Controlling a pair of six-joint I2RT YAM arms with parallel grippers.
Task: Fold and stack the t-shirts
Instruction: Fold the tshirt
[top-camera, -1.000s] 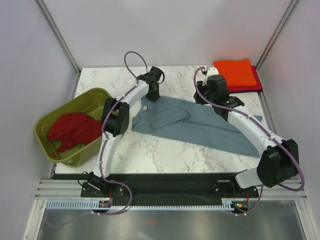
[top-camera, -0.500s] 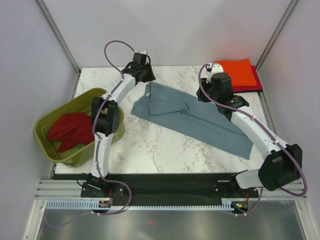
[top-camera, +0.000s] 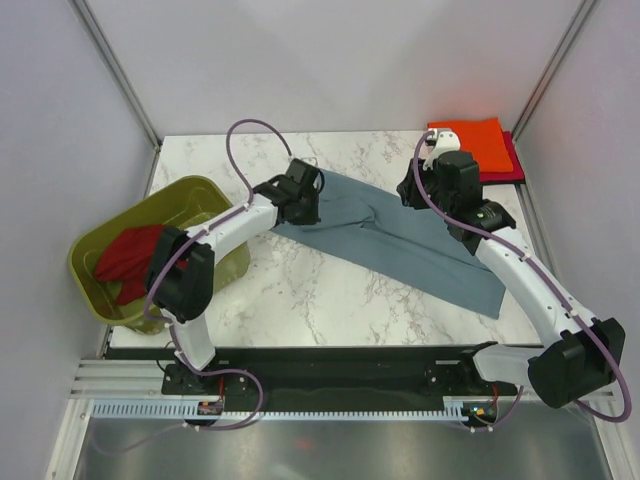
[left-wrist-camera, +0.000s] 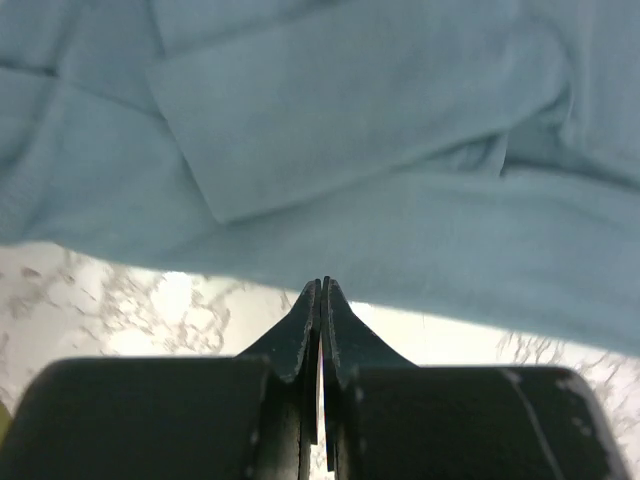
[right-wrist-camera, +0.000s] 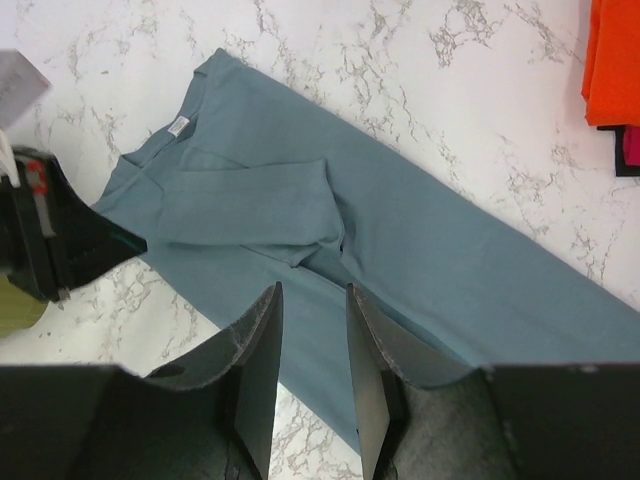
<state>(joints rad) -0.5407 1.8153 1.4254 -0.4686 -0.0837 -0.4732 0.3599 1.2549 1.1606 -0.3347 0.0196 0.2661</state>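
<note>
The slate blue-grey t-shirt (top-camera: 400, 245) lies flat as a long diagonal strip across the table, one sleeve folded in. It also shows in the left wrist view (left-wrist-camera: 400, 130) and the right wrist view (right-wrist-camera: 400, 230). My left gripper (top-camera: 305, 198) is shut and empty at the shirt's left end, its tips (left-wrist-camera: 322, 287) over marble at the cloth's edge. My right gripper (top-camera: 412, 192) is open and empty above the shirt's middle (right-wrist-camera: 312, 292). The folded orange t-shirt (top-camera: 470, 145) lies on the magenta-red t-shirt (top-camera: 513, 165) at the back right. The dark red t-shirt (top-camera: 135, 260) is in the tub.
The olive-green plastic tub (top-camera: 185, 195) stands at the table's left edge. Grey walls close the back and sides. Bare marble (top-camera: 300, 290) lies in front of the shirt. The left gripper's body (right-wrist-camera: 50, 240) shows in the right wrist view.
My left gripper pulled the shirt's collar end toward the back, then let it go and came forward. The shirt now lies flatter and straighter. My right gripper shifted slightly right.
</note>
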